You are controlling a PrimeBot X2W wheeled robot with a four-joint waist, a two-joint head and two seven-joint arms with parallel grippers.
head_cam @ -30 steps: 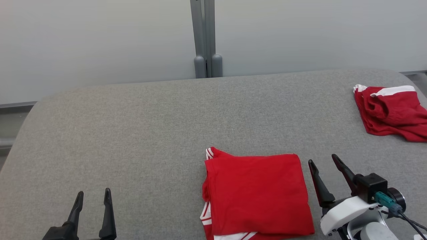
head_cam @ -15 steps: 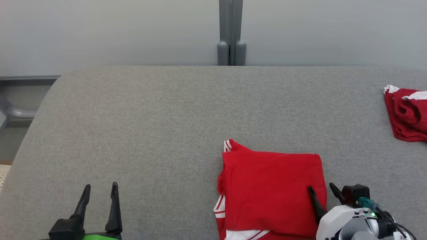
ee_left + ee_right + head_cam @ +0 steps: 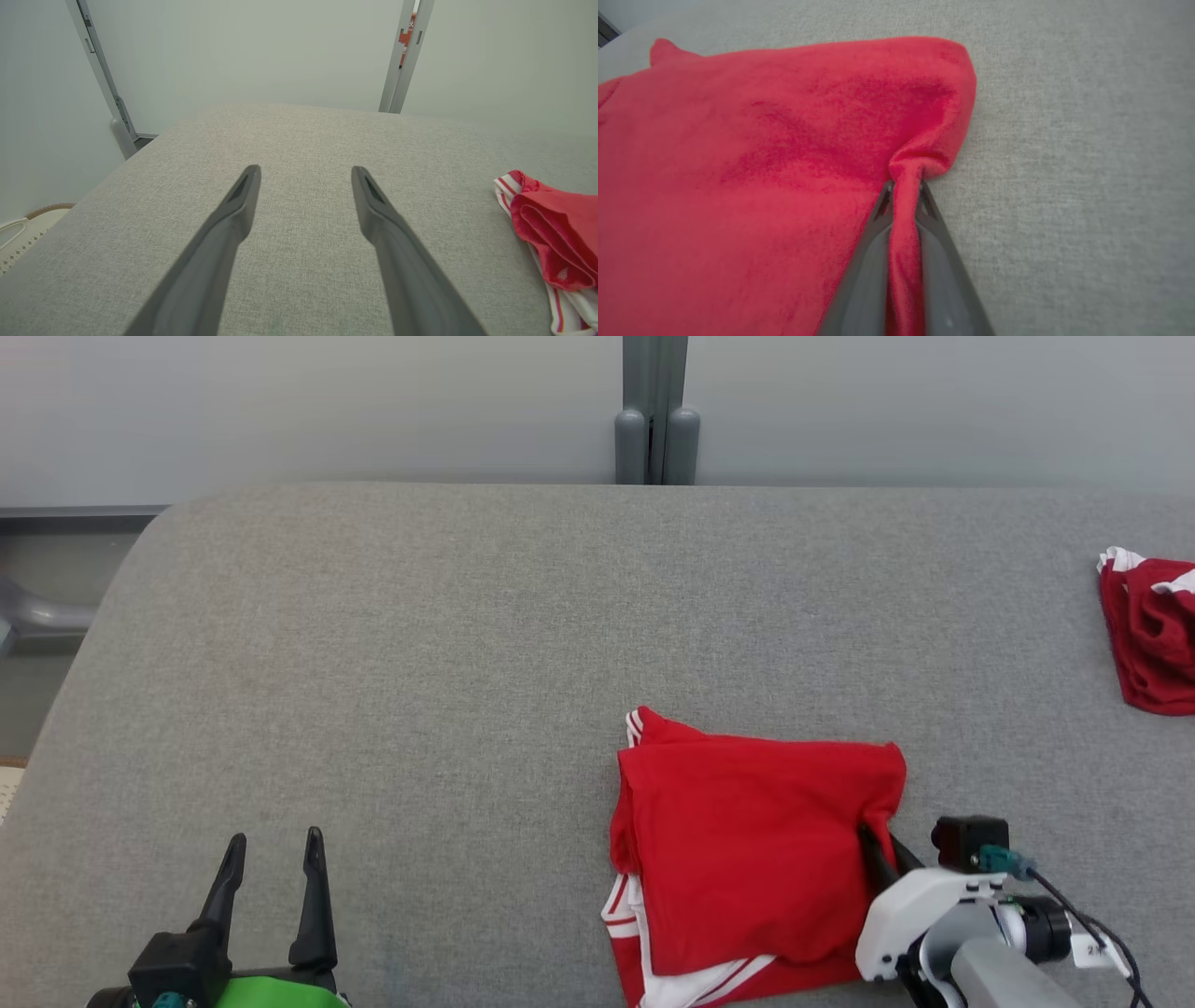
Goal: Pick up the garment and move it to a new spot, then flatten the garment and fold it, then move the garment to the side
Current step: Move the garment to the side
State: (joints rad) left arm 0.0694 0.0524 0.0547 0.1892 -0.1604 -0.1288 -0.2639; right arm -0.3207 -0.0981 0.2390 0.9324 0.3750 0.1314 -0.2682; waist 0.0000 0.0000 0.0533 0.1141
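The garment (image 3: 747, 859) is a folded red shirt with white trim, lying near the front of the grey table (image 3: 420, 663). My right gripper (image 3: 878, 845) is shut on the garment's right edge; the right wrist view has a pinched ridge of the garment (image 3: 903, 219) between my right gripper's (image 3: 903, 186) two dark fingers. The cloth bunches toward that pinch. My left gripper (image 3: 271, 859) stands open at the lower left, well clear of the garment. From the left wrist, my left gripper (image 3: 303, 172) points over bare table, the garment (image 3: 551, 233) off to its right.
A second crumpled red and white garment (image 3: 1153, 635) lies at the table's far right edge. A grey post (image 3: 653, 411) stands against the pale wall behind the table. The table's left edge drops off toward the floor.
My right gripper has moved in from beside the garment onto its right edge and shut on it, puckering the cloth. The head camera has shifted. The left gripper stays open.
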